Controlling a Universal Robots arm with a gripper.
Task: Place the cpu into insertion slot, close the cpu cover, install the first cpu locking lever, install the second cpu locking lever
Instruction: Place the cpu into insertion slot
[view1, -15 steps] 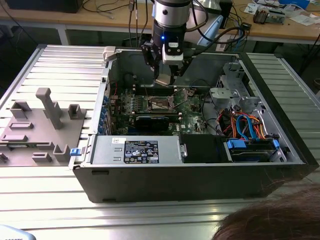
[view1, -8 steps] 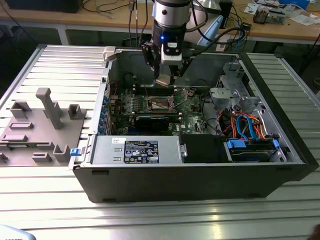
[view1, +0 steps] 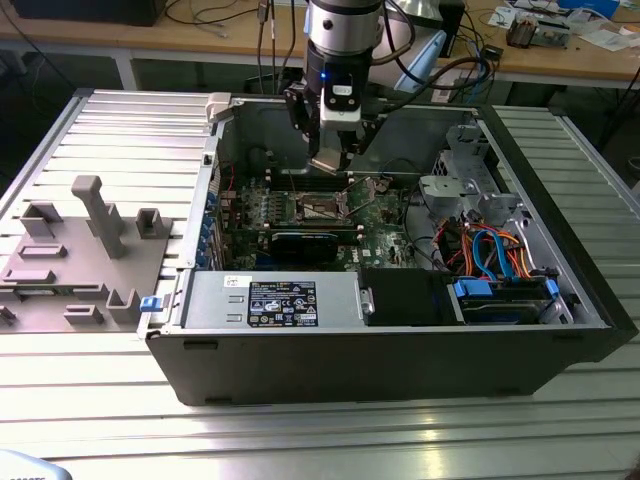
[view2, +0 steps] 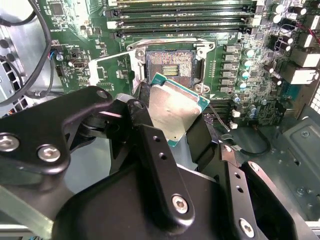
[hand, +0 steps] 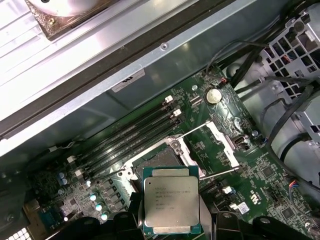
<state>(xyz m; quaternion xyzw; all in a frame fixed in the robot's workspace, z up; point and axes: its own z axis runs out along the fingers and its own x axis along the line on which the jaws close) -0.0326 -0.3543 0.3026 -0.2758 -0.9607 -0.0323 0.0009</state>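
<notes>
End effector (view2: 170, 119) pinching chip (view2: 176, 106) by its edges.
Chip is held above the green board (view2: 240, 30), close to the open dark socket (view2: 170, 65); cover (hand: 220, 142) stands swung open beside socket.

Parts count: singles, apart from the levers, fingers and slots.

One arm (view1: 345, 30). One gripper (view1: 328, 160), two fingers (view2: 160, 155). One cpu (hand: 170, 205). One socket (hand: 157, 160). One cover (hand: 222, 145). Two levers: one lever (hand: 192, 133), other lever (hand: 220, 172). Memory slots (hand: 130, 130): at least three in the row beside the socket in the first wrist view, and I cannot tell the exact number. One coin cell (hand: 214, 95). One graphics card (view1: 305, 245). One power supply (view1: 280, 300), with one big label. One case (view1: 350, 370). One grey fixture plate (view1: 60, 270), with one tall post. One table (view1: 300, 440).
</notes>
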